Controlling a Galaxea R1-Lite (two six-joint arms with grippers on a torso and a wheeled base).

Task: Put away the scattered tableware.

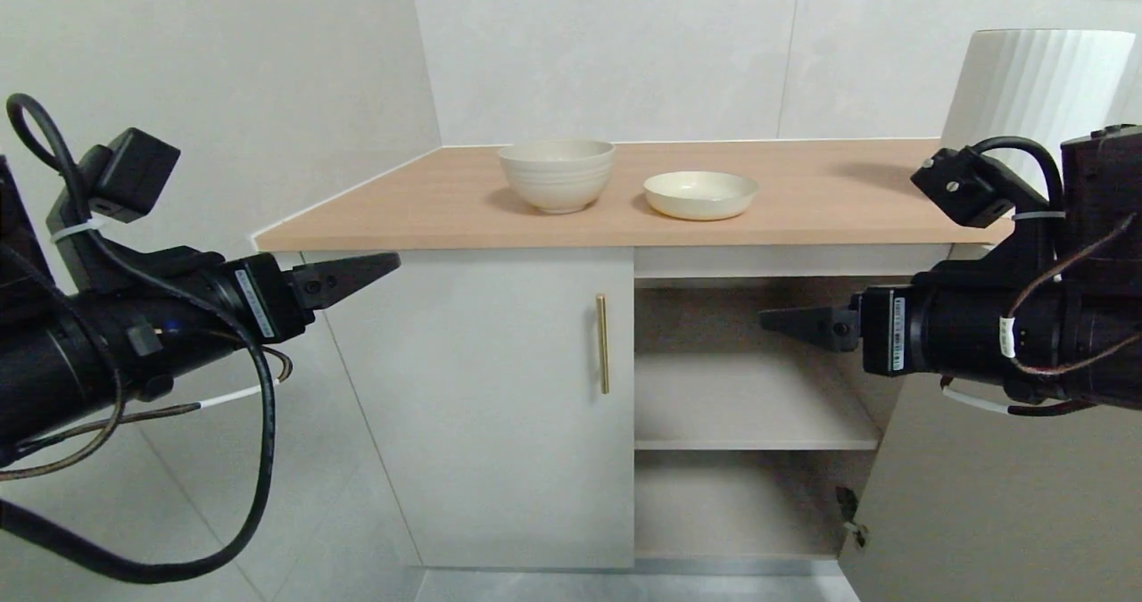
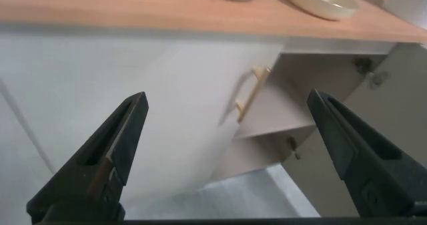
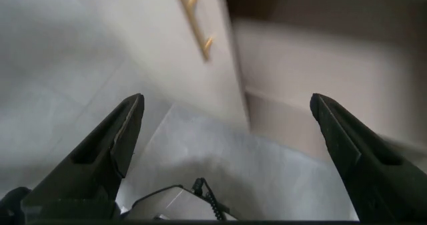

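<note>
No legible text, arm stickers (image 1: 897, 333) (print too small)

A cream bowl (image 1: 556, 174) stands upright on the wooden tabletop (image 1: 401, 205), with its mouth up. It is deep and round, with fine ridges around the upper wall and a small foot. The bottom of its inside is hidden. Just to its right, and a little nearer, lies a cream plate (image 1: 700, 194). The plate is shallow with a low raised rim, and it sits flat. The two are close but do not touch, and both stand back from the near edge.
</note>
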